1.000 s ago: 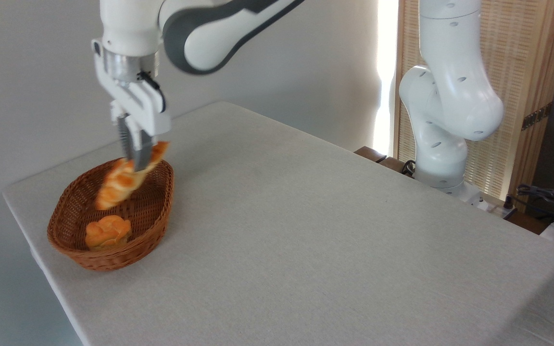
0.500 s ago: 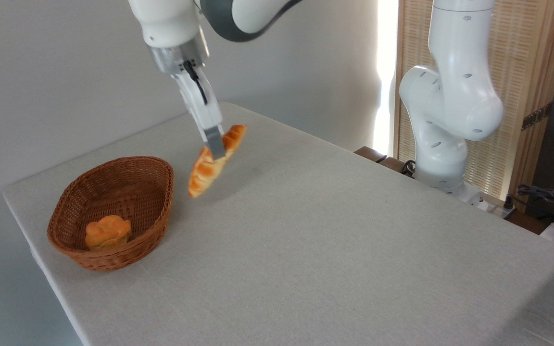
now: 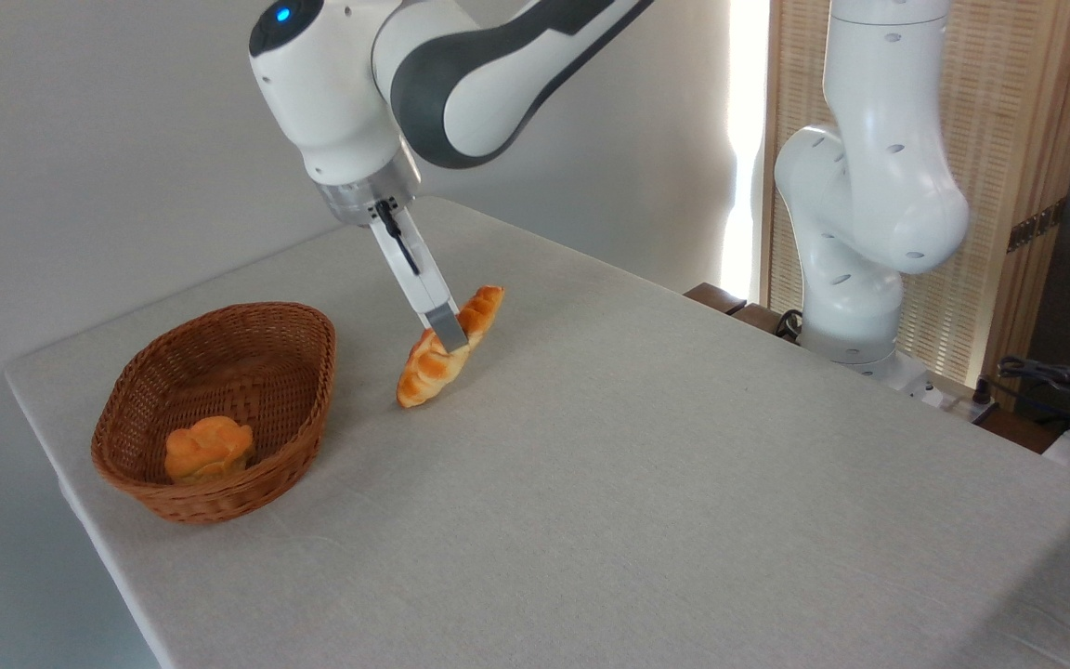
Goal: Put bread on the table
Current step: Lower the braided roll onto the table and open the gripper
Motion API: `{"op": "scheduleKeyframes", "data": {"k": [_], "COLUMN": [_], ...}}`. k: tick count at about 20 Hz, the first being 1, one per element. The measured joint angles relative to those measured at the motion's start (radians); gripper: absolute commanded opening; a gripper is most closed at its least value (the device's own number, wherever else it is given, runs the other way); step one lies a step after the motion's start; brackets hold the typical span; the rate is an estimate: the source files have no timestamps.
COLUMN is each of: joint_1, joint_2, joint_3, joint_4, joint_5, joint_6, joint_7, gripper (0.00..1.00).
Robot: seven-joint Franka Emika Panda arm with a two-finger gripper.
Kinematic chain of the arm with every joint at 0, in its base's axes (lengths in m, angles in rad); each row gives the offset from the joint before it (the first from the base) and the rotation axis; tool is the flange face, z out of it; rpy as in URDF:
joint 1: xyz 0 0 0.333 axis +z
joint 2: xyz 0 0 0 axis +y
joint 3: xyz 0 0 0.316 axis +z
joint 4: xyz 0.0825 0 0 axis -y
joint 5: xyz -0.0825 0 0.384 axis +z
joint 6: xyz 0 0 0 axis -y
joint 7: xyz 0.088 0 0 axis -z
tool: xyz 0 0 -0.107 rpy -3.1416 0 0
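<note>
The bread [image 3: 428, 369], a long braided golden-orange loaf, hangs tilted with its lower tip at or just above the table [image 3: 646, 465], to the right of the basket. My gripper [image 3: 450, 336] is shut on the loaf's middle, its fingers slanting down from the wrist. The loaf's upper end points up and to the right behind the fingers.
A brown wicker basket [image 3: 145, 413] stands near the table's left edge with a small knobbly orange bun [image 3: 208, 447] inside. The arm's white base [image 3: 855, 279] rises past the table's far right edge, in front of a wooden screen.
My gripper has carried the bread out of the basket, rightward and then down, from above the basket to low over the cloth beside it.
</note>
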Motion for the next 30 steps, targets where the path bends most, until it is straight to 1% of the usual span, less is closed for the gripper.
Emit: {"op": "scheduleKeyframes", "data": {"k": [3,6,30], "joint_1": [0.000,0.000,-0.002], "joint_2": [-0.002,-0.004,-0.009], "joint_3": [0.001,0.001,0.000], "joint_4": [-0.001,-0.001,-0.004], "joint_5": [0.000,0.000,0.000], "joint_6": [0.000,-0.002,-0.005], "joint_7": [-0.033,-0.042,-0.043], "gripper": [1.00,1.00,1.00]}}
